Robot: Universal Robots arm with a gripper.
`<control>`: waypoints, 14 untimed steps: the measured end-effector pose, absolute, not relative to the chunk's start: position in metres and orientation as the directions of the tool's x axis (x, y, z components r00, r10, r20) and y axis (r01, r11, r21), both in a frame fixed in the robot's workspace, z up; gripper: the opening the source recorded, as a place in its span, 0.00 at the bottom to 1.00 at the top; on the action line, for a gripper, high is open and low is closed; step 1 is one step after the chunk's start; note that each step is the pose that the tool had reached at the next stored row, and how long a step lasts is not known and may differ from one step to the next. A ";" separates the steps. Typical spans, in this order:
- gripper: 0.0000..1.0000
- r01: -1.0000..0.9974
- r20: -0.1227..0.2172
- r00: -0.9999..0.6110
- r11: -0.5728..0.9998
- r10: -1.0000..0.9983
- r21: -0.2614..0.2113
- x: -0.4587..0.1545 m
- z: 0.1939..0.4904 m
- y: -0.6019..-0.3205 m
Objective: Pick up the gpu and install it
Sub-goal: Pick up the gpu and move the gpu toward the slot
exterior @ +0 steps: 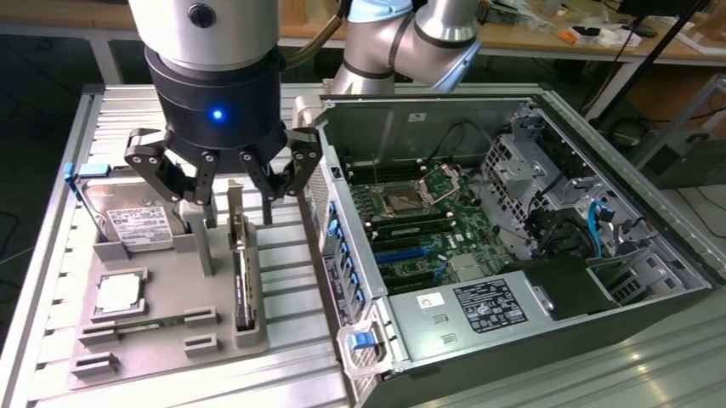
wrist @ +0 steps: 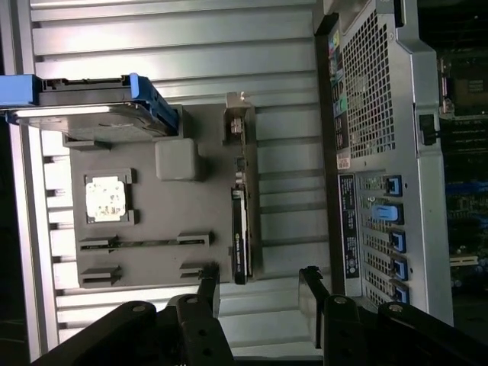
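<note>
Gripper [exterior: 236,202] fingers spread apart above the thin, flat gpu [exterior: 241,272]. It stands edgewise in a matte grey tray [exterior: 170,297].

Covered corner, cropped arm, unreadable print

In the exterior view the gripper [exterior: 233,208] leaves the gpu [exterior: 241,280] in view at its end nearest the tray's [exterior: 170,344] back edge. It covers a corner of the hard drive [exterior: 134,225]. The arm [exterior: 397,42] runs off the picture's top, and the case label [exterior: 488,306] is too small to read.
</note>
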State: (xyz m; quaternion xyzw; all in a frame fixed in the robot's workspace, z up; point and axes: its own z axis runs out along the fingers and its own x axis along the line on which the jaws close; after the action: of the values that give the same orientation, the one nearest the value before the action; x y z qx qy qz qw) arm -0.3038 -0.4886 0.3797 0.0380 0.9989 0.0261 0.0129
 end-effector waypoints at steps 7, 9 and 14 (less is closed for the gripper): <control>0.54 0.075 -0.024 -0.997 0.996 0.077 0.053 -0.305 0.376 -0.492; 0.54 0.075 -0.024 -0.997 0.996 0.077 0.053 -0.305 0.375 -0.492; 0.54 0.075 -0.024 -0.997 0.996 0.077 0.053 -0.305 0.374 -0.494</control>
State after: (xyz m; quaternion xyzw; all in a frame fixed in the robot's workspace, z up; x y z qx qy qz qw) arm -0.3049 -0.4938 0.3739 0.0380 0.9989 0.0260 0.0129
